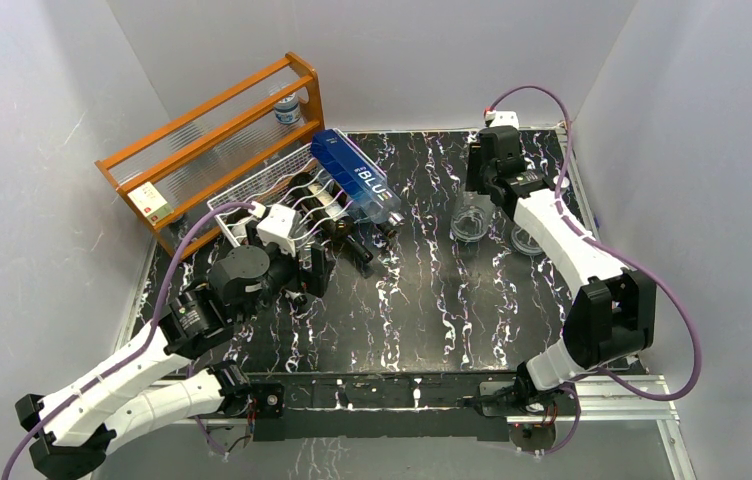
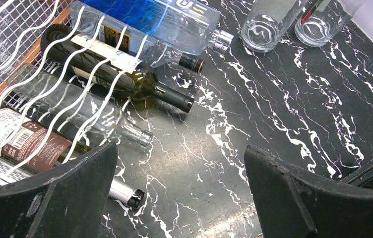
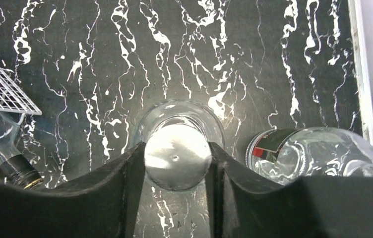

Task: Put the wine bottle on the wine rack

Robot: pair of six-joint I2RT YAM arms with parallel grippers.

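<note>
Several bottles [image 2: 120, 74] already lie in the wine rack [image 2: 6, 29] at far left, my left gripper [image 2: 179, 151] spread wide beside it. At far right my right gripper [image 3: 177, 148] pinches the upright clear wine bottle [image 3: 177, 119], not yet racked. A second clear bottle [image 3: 313, 148] waits alongside.

Bright, even light, soft shadows. Glare whitens the bottle [image 3: 177, 161] top between the right claw's [image 3: 176, 148] blurred fingers.
</note>
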